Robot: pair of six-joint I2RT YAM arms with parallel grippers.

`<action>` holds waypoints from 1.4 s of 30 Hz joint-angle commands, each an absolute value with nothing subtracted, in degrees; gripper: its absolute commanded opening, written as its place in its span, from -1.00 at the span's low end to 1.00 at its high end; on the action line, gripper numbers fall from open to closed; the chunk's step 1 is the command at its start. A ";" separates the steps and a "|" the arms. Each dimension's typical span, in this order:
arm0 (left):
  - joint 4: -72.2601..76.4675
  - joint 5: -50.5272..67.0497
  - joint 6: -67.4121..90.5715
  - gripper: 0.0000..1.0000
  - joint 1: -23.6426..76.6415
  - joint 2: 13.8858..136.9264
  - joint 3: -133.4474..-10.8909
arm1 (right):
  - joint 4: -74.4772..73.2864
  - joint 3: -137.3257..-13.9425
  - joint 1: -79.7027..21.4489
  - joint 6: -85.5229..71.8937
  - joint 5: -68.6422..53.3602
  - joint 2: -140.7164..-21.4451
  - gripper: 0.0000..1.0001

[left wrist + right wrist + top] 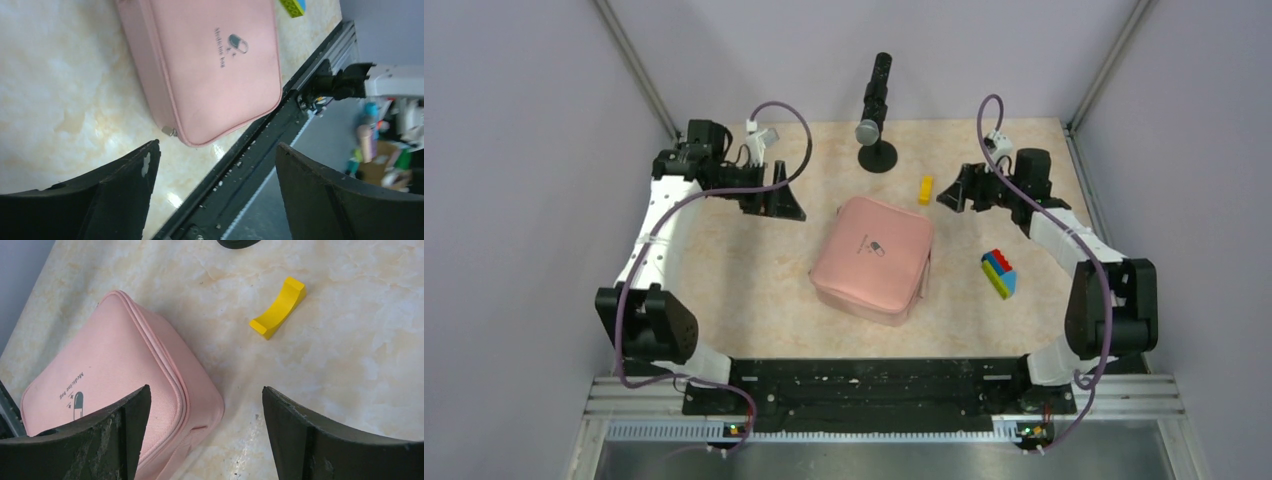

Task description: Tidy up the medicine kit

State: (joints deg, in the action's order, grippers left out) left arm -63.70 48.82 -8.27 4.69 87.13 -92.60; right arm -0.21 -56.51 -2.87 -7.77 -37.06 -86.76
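Observation:
The pink medicine kit (874,258) lies zipped shut in the middle of the table, its pill logo up. It also shows in the left wrist view (210,65) and the right wrist view (115,375). My left gripper (776,200) hangs open and empty to the kit's far left, apart from it; in its own view (217,150) the jaws stand wide. My right gripper (954,192) is open and empty to the kit's far right, with its jaws wide in its own view (205,392) over the kit's corner. A zip pull (169,131) shows at the kit's corner.
A small yellow curved block (925,189) lies between the kit and my right gripper, also in the right wrist view (278,308). A multicoloured toy-brick block (999,273) sits to the kit's right. A black stand with a microphone (876,110) is at the back centre.

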 commanded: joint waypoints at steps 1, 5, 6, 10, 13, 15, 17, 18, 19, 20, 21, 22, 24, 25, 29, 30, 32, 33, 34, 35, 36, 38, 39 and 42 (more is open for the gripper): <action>-61.94 47.41 0.63 0.70 -1.04 91.75 -82.45 | 5.29 -59.95 -2.54 -8.06 -39.72 -89.94 0.57; -57.97 51.69 0.75 0.56 -3.39 94.21 -75.70 | 6.04 -61.21 -4.08 -6.15 -40.55 -93.41 0.47; -58.62 52.88 -1.46 0.52 -3.42 95.42 -75.23 | 5.98 -61.61 -4.65 -5.46 -40.62 -94.17 0.44; -62.83 57.68 -6.04 0.40 -3.56 100.12 -72.73 | 6.12 -63.80 -6.94 -3.78 -40.79 -97.31 0.32; -71.79 64.31 -14.25 0.38 -3.84 104.75 -70.67 | 7.13 -65.51 -8.82 -3.55 -41.92 -99.65 0.26; -78.62 67.84 -20.30 0.39 -4.18 108.39 -68.34 | 7.55 -66.50 -10.23 -3.50 -42.17 -101.20 0.25; -79.43 69.50 -21.42 0.43 -5.25 110.63 -66.71 | 7.67 -66.97 -11.89 -3.65 -42.73 -101.95 0.26; -79.40 69.32 -21.38 0.46 -5.40 111.57 -66.84 | 7.61 -66.97 -12.46 -3.83 -43.01 -102.25 0.28; -79.34 69.10 -21.19 0.49 -5.38 112.64 -67.30 | 7.49 -66.86 -12.94 -3.94 -43.05 -102.40 0.30; -79.39 69.34 -20.79 0.52 -5.18 113.97 -67.97 | 7.40 -66.50 -13.38 -4.04 -42.87 -102.51 0.33; -79.93 70.14 -20.86 0.54 -4.91 115.42 -68.93 | 7.40 -65.97 -13.62 -4.00 -42.34 -102.50 0.35; -81.00 70.95 -21.55 0.57 -4.43 117.14 -70.65 | 7.40 -65.28 -13.82 -3.88 -41.89 -102.06 0.37; -84.17 71.98 -24.34 0.60 -2.71 120.29 -74.21 | 6.69 -63.84 -13.88 -3.19 -41.11 -101.08 0.37; -86.14 72.83 -26.33 0.59 -1.55 121.83 -76.02 | 6.15 -63.10 -13.89 -2.70 -40.69 -100.45 0.37; -90.91 76.05 -29.97 0.45 3.02 127.14 -81.87 | 4.93 -59.37 -13.84 -1.59 -40.34 -96.89 0.37; -90.95 76.71 -29.66 0.44 3.55 128.19 -82.95 | 4.93 -58.18 -13.87 -1.46 -40.49 -95.86 0.37; -90.97 77.66 -28.79 0.43 4.22 130.26 -85.40 | 4.22 -55.74 -13.89 -0.54 -40.39 -93.49 0.37; -90.97 78.06 -28.37 0.44 4.38 131.33 -86.76 | 3.43 -54.40 -13.89 0.50 -40.07 -92.32 0.36; -90.92 78.35 -28.06 0.43 4.39 132.12 -88.16 | 2.56 -53.19 -13.95 1.68 -39.55 -90.65 0.36; -90.94 78.55 -27.75 0.44 4.39 132.94 -89.63 | 1.56 -51.87 -13.89 2.44 -38.95 -88.91 0.36; -90.94 78.75 -27.42 0.44 4.32 133.73 -91.85 | 0.46 -50.63 -13.92 3.22 -38.61 -86.39 0.36; -90.97 79.32 -26.61 0.43 4.18 135.13 -95.31 | -2.98 -48.62 -13.97 4.90 -38.75 -82.85 0.37; -90.97 79.59 -26.20 0.43 4.03 135.68 -97.18 | -4.81 -47.74 -13.96 5.75 -38.86 -81.45 0.38; -90.97 78.16 -25.24 0.42 2.82 136.46 -101.48 | -11.51 -46.77 -13.86 9.02 -39.89 -77.89 0.44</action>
